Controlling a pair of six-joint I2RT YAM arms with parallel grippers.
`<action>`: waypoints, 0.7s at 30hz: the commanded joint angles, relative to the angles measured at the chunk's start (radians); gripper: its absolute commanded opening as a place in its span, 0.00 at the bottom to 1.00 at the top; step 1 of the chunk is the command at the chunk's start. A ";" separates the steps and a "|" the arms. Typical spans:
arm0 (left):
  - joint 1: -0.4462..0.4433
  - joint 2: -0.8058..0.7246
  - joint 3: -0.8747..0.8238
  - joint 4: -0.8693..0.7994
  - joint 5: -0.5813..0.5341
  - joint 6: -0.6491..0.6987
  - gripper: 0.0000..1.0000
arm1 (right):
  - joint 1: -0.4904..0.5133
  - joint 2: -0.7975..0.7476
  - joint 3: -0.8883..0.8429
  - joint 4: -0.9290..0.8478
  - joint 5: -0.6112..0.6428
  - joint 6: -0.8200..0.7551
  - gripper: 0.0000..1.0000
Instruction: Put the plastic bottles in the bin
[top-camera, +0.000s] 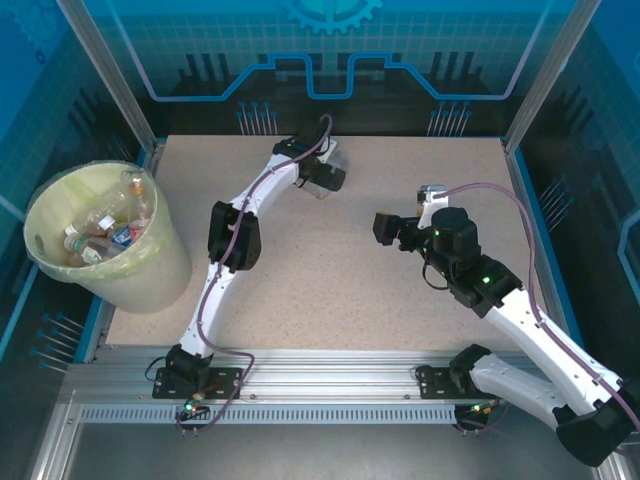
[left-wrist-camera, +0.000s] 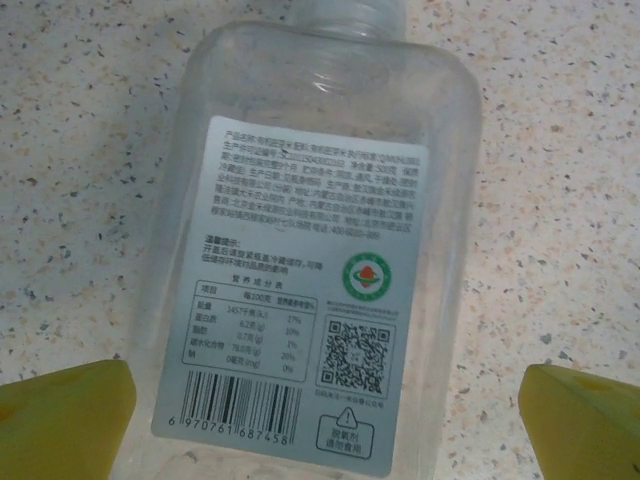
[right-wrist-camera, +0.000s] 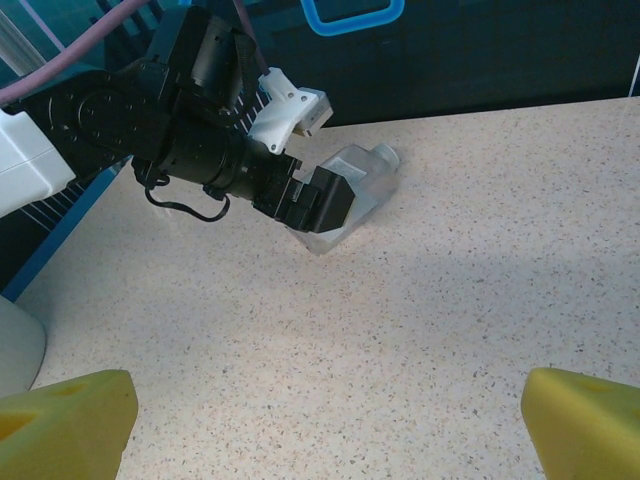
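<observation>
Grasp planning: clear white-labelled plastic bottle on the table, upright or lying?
Lying flat: the clear white-labelled plastic bottle shows its label face-up, neck pointing along the speckled table.

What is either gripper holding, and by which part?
Nothing. The left gripper is open astride the bottle, at its lower body; the right gripper is open, empty.

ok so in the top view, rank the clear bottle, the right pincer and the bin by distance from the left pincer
1. clear bottle: right at the left pincer, far side of the table.
2. right pincer: to its right, nearer the bases.
3. bin: far left edge, farthest.
</observation>
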 joint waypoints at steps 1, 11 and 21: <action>0.014 0.050 0.034 -0.056 -0.011 -0.019 0.99 | -0.015 -0.020 -0.014 -0.011 0.022 0.015 1.00; -0.002 0.041 -0.042 -0.079 -0.058 -0.013 0.93 | -0.019 -0.024 -0.023 -0.012 0.025 0.021 1.00; -0.041 -0.253 -0.452 0.101 -0.160 -0.049 0.82 | -0.020 -0.027 -0.032 -0.003 0.015 0.040 1.00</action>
